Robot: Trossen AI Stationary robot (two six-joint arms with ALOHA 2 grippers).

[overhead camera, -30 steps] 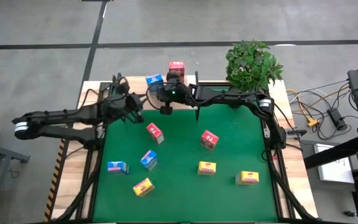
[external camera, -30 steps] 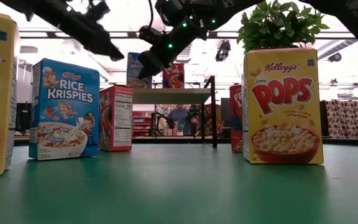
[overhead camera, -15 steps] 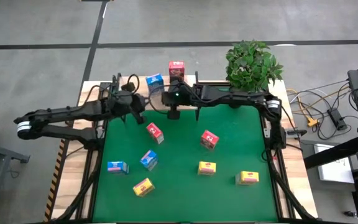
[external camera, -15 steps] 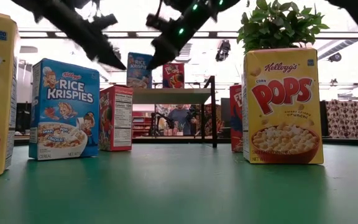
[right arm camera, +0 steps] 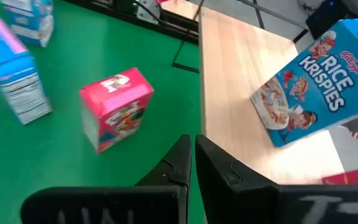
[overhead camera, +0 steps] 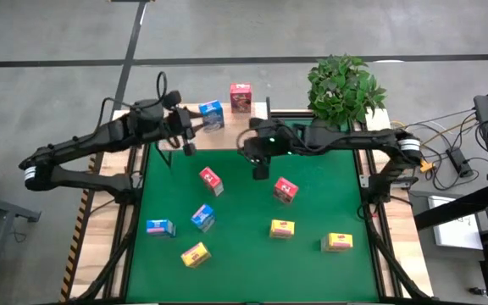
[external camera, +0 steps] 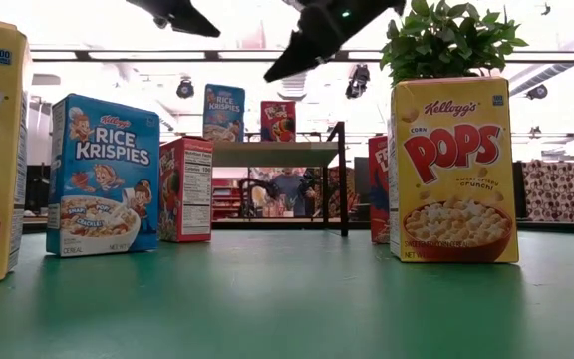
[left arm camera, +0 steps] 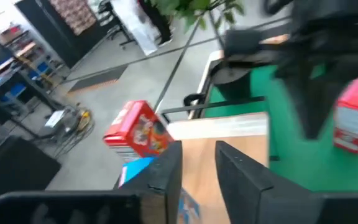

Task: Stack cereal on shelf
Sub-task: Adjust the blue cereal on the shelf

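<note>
Cereal on the shelf [overhead camera: 227, 108] counts 2 — right gripper [overhead camera: 261, 169], fingers pressed together, should spread above the nearest pink-red box [overhead camera: 285, 190]; left gripper [overhead camera: 186, 146] empty, slightly parted.

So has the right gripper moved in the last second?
Yes. In the high view the right gripper has pulled away from the shelf and now sits over the green mat, nearer the pink-red box.
</note>
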